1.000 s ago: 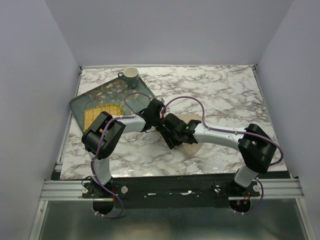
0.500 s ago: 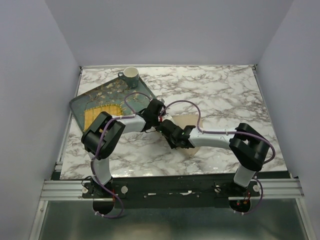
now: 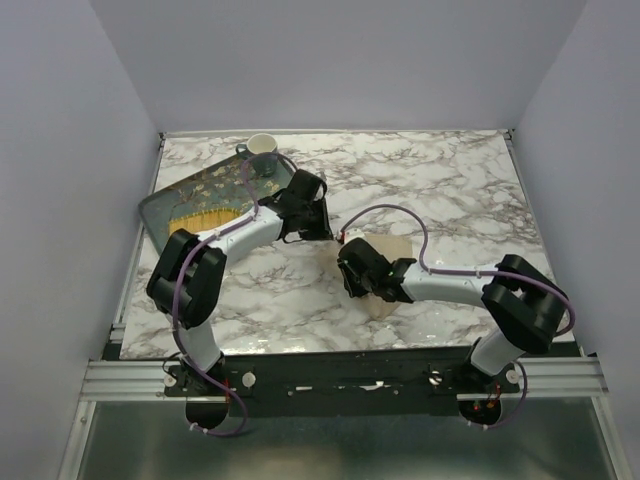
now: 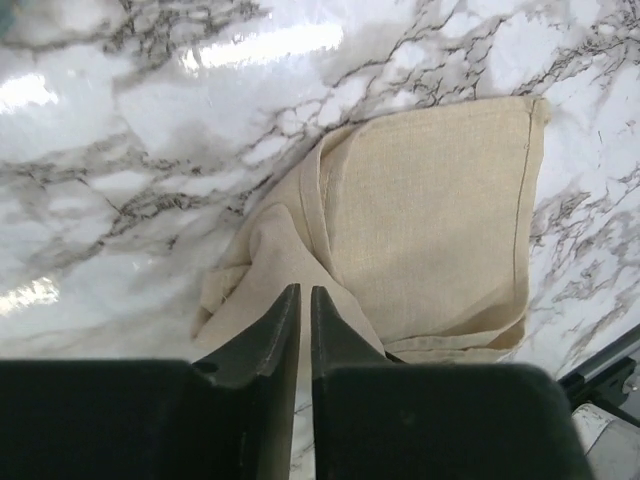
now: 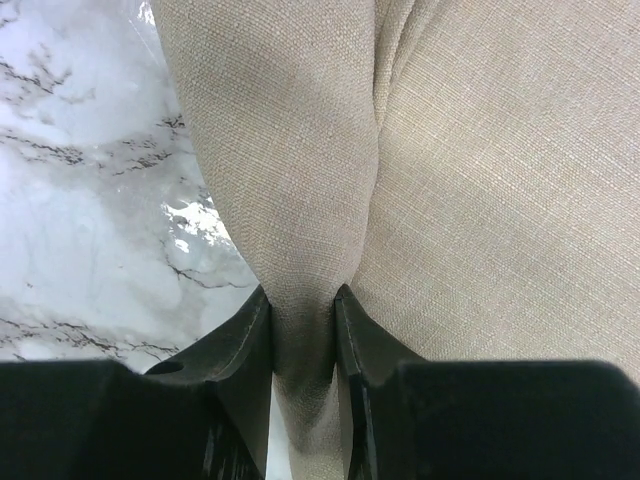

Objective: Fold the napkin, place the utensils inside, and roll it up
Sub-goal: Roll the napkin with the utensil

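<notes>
Nearest me, the right tool (image 5: 302, 300) was clamped on a raised ridge of the napkin (image 4: 430, 220) — beige cloth pinched tight between both jaws. The napkin lay folded on the marble table (image 3: 450, 190), just toward 4 o'clock from its centre. Beyond it, at the napkin's 11 o'clock, the left tool (image 4: 300, 300) hung above the cloth's bunched corner, its jaws a narrow slit apart with nothing between them. Farther off at 10 o'clock sat the teal floral tray (image 3: 165, 203), a cup (image 3: 262, 146) at its far corner — about 11 o'clock.
</notes>
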You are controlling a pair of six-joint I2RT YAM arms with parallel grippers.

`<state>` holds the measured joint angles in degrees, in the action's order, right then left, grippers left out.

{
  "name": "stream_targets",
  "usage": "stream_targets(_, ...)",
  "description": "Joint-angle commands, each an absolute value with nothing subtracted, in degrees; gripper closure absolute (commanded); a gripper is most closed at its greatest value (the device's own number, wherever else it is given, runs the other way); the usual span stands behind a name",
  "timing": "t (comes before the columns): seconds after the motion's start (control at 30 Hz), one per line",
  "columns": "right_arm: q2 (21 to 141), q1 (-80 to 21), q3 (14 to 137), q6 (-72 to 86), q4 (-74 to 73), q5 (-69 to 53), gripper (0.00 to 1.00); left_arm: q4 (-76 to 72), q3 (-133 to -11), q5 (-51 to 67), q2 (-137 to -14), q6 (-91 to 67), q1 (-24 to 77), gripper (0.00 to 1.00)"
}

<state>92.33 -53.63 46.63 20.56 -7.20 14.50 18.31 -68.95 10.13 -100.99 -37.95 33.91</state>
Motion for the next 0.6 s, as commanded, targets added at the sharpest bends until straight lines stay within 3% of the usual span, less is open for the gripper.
stream_targets(0.0, 93.1, -51.8, 41.4, 21.3, -7.9, 7.4, 0.87, 22.7, -72.2, 14.2, -102.4, -33.8, 33.3, 0.87)
stream_targets(0.33, 92.6, -49.5, 40.3, 21.4, -6.9, 3.3, 0.91, 24.8, -75.8, 14.0, -107.5, -29.7, 34.4, 0.97)
stream_targets(0.57, 90.2, -48.3, 38.4, 22.9, -5.5, 1.4, 0.91, 30.6, -81.6, 9.0, -114.3, -25.2, 37.0, 0.98)
